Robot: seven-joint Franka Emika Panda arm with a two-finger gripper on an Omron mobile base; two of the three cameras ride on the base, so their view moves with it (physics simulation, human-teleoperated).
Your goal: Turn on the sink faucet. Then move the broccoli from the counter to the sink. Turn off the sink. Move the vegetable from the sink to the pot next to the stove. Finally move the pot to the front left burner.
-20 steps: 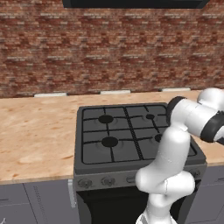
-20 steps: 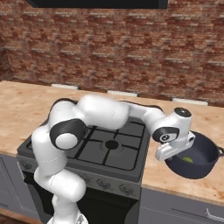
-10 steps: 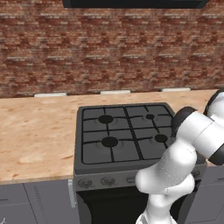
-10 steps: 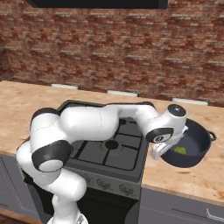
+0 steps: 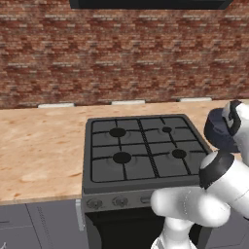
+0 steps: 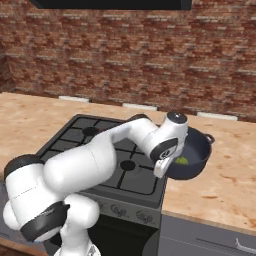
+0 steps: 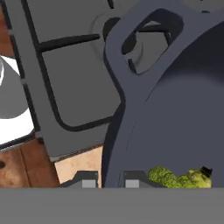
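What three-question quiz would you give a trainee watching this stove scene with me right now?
1. True or false: the broccoli lies inside the pot.
2. Multiple choice: the pot is now A) flat on the counter far from the stove, B) at the stove's right edge, C) on the back left burner.
3. Fill in: the end effector is shut on the pot's ____.

Key:
1. True.
2. B.
3. Rim, one fingertip on each side of the wall, below the loop handle.
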